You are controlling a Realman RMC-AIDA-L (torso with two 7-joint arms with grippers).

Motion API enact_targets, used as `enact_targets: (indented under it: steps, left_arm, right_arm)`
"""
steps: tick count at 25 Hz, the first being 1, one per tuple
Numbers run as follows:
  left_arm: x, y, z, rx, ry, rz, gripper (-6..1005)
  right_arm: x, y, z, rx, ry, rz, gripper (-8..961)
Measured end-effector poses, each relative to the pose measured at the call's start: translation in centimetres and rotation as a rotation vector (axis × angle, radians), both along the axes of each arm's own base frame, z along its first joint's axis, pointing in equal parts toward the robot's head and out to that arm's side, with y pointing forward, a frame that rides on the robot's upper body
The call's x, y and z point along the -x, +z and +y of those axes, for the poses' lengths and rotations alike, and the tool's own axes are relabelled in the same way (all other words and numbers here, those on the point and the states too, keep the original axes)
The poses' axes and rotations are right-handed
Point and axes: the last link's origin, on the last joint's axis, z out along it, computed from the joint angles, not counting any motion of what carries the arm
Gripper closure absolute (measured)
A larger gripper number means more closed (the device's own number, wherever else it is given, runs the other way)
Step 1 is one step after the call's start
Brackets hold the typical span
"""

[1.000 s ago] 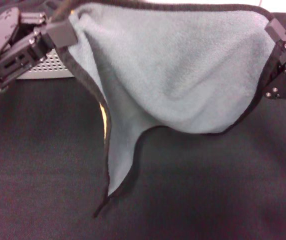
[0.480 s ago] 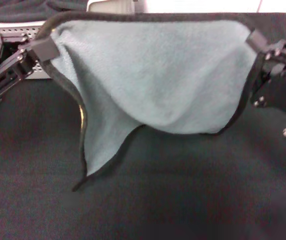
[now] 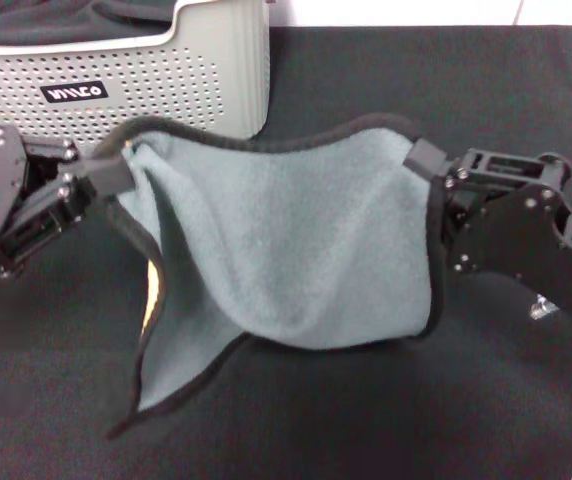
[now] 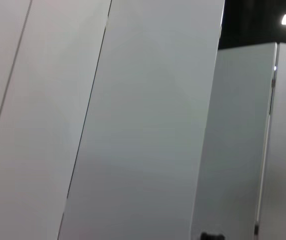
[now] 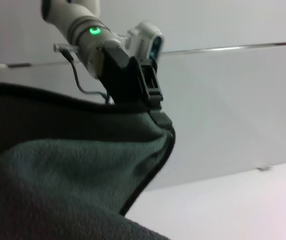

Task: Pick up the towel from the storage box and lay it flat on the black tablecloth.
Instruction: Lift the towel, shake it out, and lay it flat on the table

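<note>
The grey-green towel [image 3: 286,250] with black trim hangs spread between my two grippers above the black tablecloth [image 3: 386,420]. My left gripper [image 3: 116,172] is shut on its upper left corner, my right gripper [image 3: 421,160] is shut on its upper right corner. The lower left corner droops to the cloth, with a sliver of orange-yellow reverse [image 3: 152,290] showing. The light grey storage box [image 3: 166,70] with a black label stands behind at the back left. In the right wrist view the towel [image 5: 68,180] fills the foreground, with the left gripper [image 5: 153,107] on its far corner.
A dark fabric bundle [image 3: 56,15] lies in the box. The left wrist view shows mostly pale wall panels [image 4: 133,125]. The tablecloth covers the whole table in front and to the right.
Both grippers have lowered and moved toward me with the towel, so the box behind is now uncovered. The towel's hanging corner has come down onto the tablecloth.
</note>
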Motion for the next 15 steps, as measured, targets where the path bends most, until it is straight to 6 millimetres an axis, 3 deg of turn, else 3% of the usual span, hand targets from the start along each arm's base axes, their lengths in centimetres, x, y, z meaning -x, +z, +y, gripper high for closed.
enact_targets:
  steps: [9, 15]
  left_arm:
    - [0.8, 0.0, -1.1, 0.006, 0.008, 0.046, 903]
    - [0.9, 0.5, -2.2, -0.03, 0.002, 0.021, 902]
  right_arm:
    - [0.5, -0.6, -1.5, 0.057, -0.003, -0.047, 954]
    - [0.7, 0.6, -2.7, 0.03, 0.004, -0.015, 954]
